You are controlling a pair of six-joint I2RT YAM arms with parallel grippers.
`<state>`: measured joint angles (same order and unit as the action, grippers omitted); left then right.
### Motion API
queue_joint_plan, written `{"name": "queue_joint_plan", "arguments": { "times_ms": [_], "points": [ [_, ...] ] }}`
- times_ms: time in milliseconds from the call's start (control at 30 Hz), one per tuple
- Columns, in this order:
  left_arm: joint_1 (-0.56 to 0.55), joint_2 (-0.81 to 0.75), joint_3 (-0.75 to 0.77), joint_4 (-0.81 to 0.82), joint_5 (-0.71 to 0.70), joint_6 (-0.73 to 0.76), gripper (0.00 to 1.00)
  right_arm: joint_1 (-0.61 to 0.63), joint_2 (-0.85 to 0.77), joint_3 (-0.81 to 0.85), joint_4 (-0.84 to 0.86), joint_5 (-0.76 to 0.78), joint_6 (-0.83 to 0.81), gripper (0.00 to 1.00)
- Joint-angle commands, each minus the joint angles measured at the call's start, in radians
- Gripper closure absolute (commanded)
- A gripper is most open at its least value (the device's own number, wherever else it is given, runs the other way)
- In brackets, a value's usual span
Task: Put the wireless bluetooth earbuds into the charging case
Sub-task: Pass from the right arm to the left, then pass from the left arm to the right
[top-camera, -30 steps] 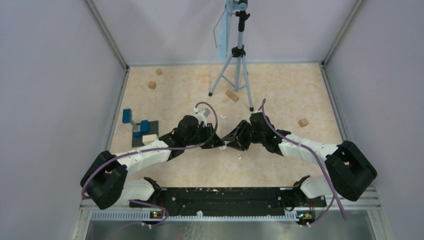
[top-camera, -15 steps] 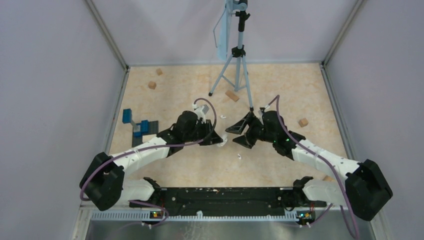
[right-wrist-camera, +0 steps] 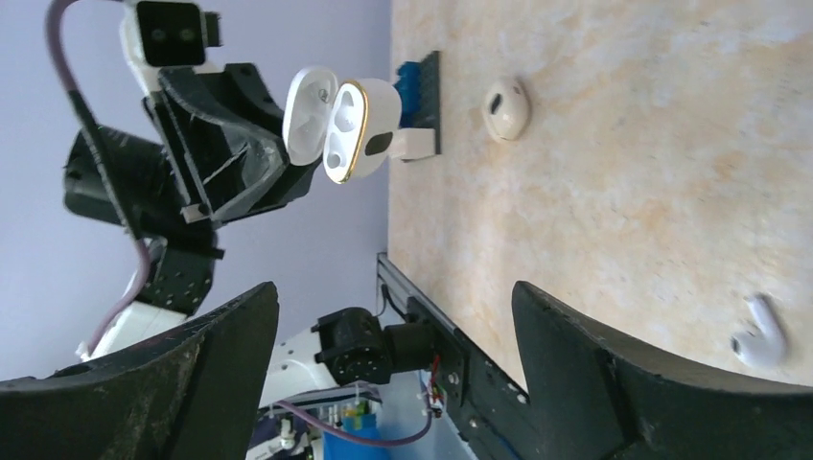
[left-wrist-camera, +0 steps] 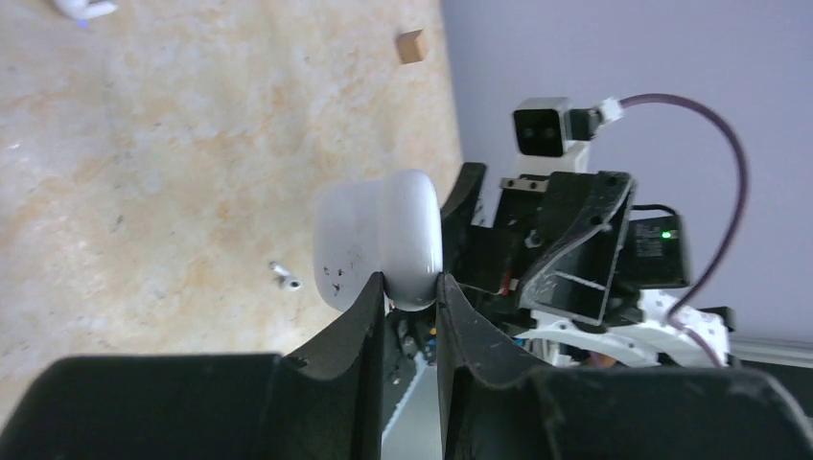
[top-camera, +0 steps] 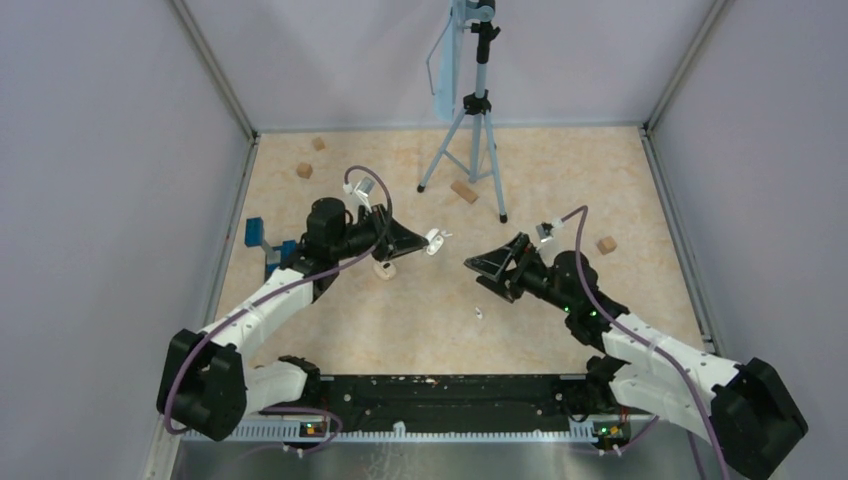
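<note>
Looking down from the top camera: left gripper (top-camera: 424,240) clamped on a white charging case (top-camera: 436,240), held over the middle of the worktop (top-camera: 560,180). Right gripper (top-camera: 486,276) is near it, fingers wide apart, holding nothing. One white earbud (top-camera: 479,312) lies on the worktop between the grippers and the near edge. A second white case (top-camera: 385,270) rests on the worktop beside the left gripper.

Left wrist camera: left gripper (left-wrist-camera: 410,283) pinches the charging case (left-wrist-camera: 383,235) by its rounded body. The earbud (left-wrist-camera: 285,278) lies apart on the worktop.

Right wrist camera: right gripper (right-wrist-camera: 395,297) is spread wide and empty. The held charging case (right-wrist-camera: 345,125) has its lid open and a gold rim; cannot tell its contents. The earbud (right-wrist-camera: 762,333) lies loose near the near edge.
</note>
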<state>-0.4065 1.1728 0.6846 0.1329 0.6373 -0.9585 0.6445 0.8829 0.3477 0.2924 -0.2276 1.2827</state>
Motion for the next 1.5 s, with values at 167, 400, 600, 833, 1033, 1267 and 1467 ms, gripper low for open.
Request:
{"name": "queue_joint_plan", "arguments": {
  "times_ms": [167, 400, 600, 833, 1033, 1267, 1467],
  "points": [
    [0.038, -0.017, -0.008, 0.314, 0.176, -0.274, 1.00, -0.008, 0.191, 0.012, 0.599, -0.122, -0.012, 0.09],
    [0.040, -0.021, -0.049, 0.428, 0.190, -0.365, 1.00, -0.006, 0.328, 0.073, 0.733, -0.146, -0.008, 0.09],
    [0.040, -0.033, -0.066, 0.439, 0.189, -0.378, 1.00, -0.006, 0.394, 0.104, 0.794, -0.134, 0.011, 0.10],
    [0.040, -0.042, -0.074, 0.458, 0.197, -0.393, 1.00, -0.005, 0.518, 0.117, 0.968, -0.152, 0.087, 0.15],
    [0.039, -0.052, -0.087, 0.462, 0.191, -0.400, 1.00, 0.000, 0.605, 0.118, 1.108, -0.158, 0.150, 0.31],
    [0.038, -0.055, -0.092, 0.462, 0.187, -0.401, 1.00, 0.005, 0.648, 0.130, 1.172, -0.179, 0.182, 0.44],
    [0.039, -0.056, -0.098, 0.461, 0.185, -0.401, 1.00, 0.013, 0.662, 0.132, 1.179, -0.180, 0.189, 0.56]
  ]
}}
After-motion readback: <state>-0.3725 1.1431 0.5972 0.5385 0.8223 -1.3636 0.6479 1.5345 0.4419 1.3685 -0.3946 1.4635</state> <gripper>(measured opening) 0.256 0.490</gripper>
